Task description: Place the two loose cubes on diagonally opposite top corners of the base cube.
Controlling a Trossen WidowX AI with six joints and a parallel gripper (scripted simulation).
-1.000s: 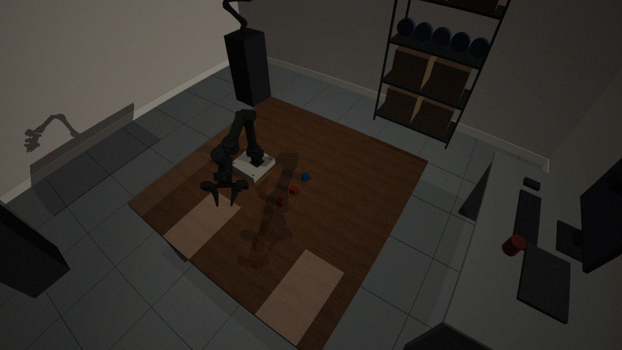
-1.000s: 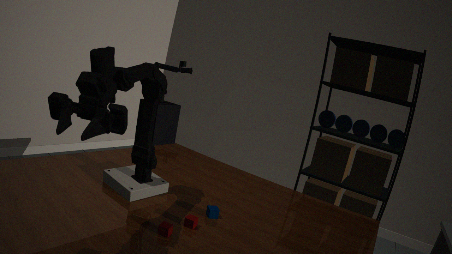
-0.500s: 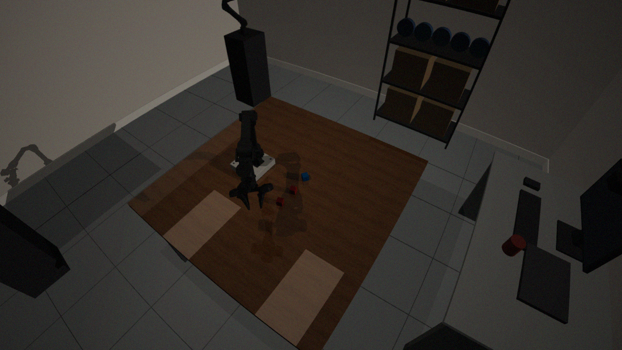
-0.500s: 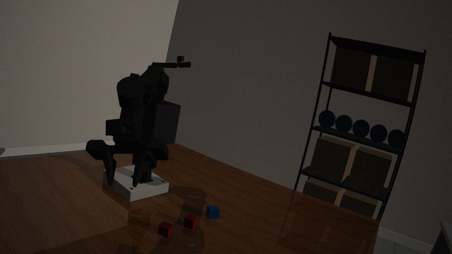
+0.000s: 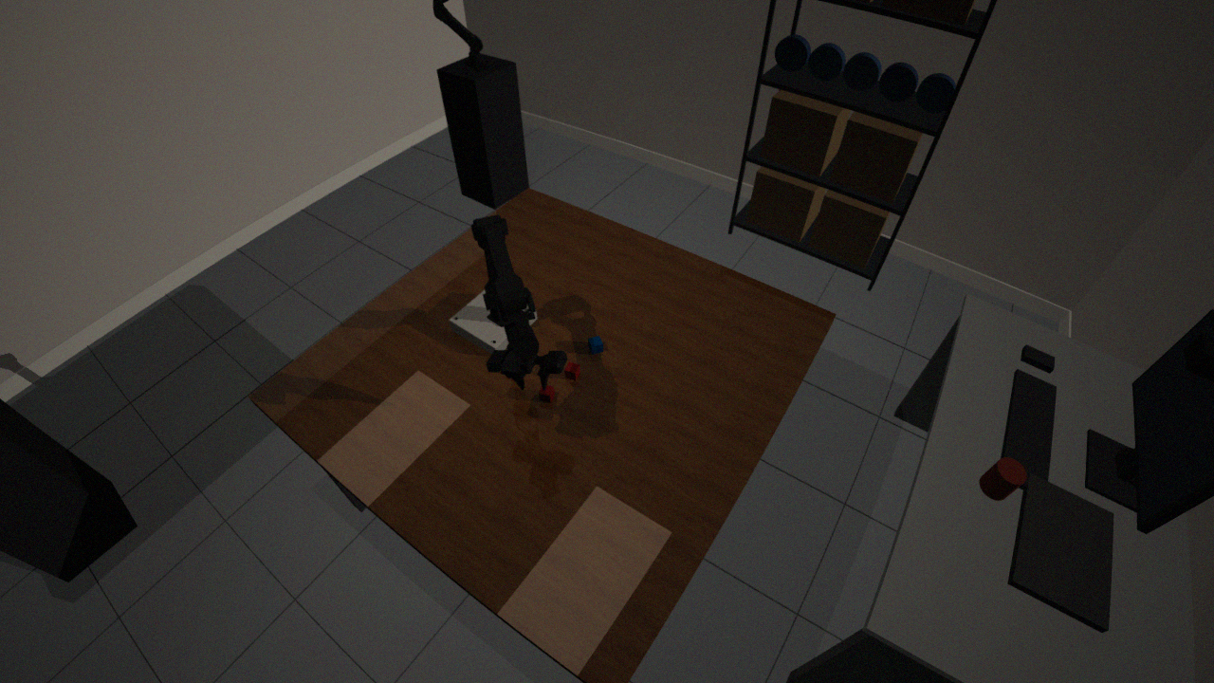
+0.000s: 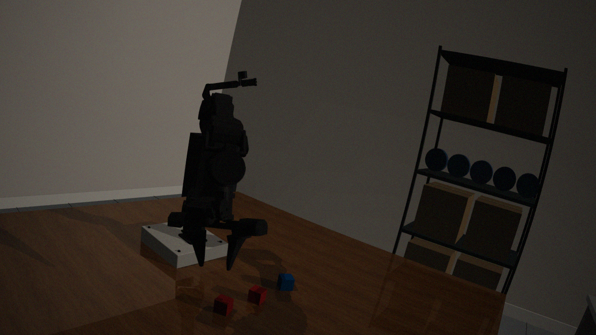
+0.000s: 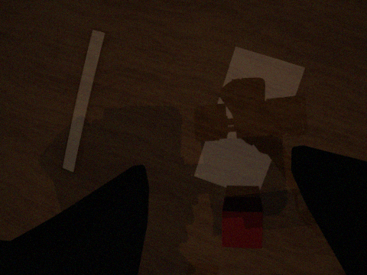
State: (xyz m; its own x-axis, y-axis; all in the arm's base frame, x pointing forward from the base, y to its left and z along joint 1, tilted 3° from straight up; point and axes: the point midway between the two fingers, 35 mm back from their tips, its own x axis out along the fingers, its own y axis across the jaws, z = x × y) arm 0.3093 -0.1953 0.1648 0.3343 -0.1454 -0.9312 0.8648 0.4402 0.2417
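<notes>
Two small red cubes stand apart on the wooden table. The nearer red cube (image 5: 547,395) (image 6: 223,305) is at the front left of the other red cube (image 5: 573,371) (image 6: 257,295). A blue cube (image 5: 596,344) (image 6: 286,282) stands beyond them at the right, with nothing on top. My gripper (image 5: 533,388) (image 6: 215,267) (image 7: 219,167) is open and empty, pointing down above the table close to the nearer red cube. In the wrist view one red cube (image 7: 242,231) shows low between the dark fingers; which red one cannot be told for sure.
The arm's white base plate (image 5: 469,321) (image 6: 185,258) is behind the cubes. Two pale rectangles (image 5: 395,437) (image 5: 585,577) lie near the table's front edge. Pale patches (image 7: 233,164) (image 7: 85,99) and the arm's shadows cross the wood in the wrist view. A shelf rack (image 6: 425,137) stands beyond the table.
</notes>
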